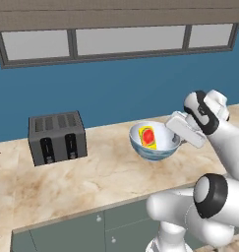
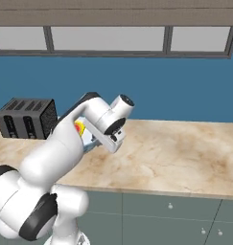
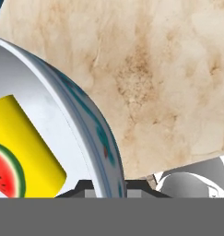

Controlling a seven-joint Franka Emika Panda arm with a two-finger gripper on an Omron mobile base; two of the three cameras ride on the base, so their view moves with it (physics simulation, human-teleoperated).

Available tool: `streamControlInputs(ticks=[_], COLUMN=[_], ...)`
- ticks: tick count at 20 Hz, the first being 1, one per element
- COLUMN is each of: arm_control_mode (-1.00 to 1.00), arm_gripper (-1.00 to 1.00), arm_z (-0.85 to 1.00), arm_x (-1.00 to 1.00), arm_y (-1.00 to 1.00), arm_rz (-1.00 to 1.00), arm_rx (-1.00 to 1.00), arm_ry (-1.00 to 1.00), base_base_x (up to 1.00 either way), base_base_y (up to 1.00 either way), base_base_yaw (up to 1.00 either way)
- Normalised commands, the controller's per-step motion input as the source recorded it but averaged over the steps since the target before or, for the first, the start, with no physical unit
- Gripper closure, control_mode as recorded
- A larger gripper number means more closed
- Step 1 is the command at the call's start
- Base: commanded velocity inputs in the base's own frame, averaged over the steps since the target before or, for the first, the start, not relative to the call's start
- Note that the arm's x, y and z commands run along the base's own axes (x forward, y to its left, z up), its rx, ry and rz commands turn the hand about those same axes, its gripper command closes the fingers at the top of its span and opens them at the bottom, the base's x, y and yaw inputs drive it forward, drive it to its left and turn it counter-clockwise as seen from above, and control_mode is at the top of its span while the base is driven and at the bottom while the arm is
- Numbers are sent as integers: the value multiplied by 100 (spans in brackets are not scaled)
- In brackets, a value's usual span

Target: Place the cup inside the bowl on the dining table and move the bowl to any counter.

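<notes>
Steel toaster: far left on the counter, by the blue wall.
Cup: yellow, lying inside the bowl.
Bowl: above the counter, right of the toaster.
Gripper: clamped on the bowl's right rim.

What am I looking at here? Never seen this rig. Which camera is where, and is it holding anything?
It's a simulated kitchen. A white robot arm on a drivable base works over a marbled counter. Two pictures come from cameras on the base, behind the arm to its left and right. The third looks along the hand itself, so it is tilted.

On the counter stands a grey toaster. The arm's gripper has its fingers shut on the rim of the bowl, one finger inside and one outside. The yellow cup lies inside the bowl. Whether the bowl rests on the counter or is lifted, I can't tell.
</notes>
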Motion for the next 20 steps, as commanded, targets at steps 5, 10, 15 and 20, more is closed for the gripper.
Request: streamControlInputs(ticks=[5,10,15,20], arm_control_mode=[-100,-100,-100,-100], arm_gripper=[100,100,100,100], arm_z=[-1,0,0,-5], arm_x=[30,20,12,15], arm_y=[0,0,1,4], arm_rz=[0,0,0,0], arm_rx=[0,-3,-3,-5], arm_ry=[0,0,0,0], base_base_x=[0,0,0,0], base_base_y=[0,0,0,0], base_base_yaw=[0,0,0,0])
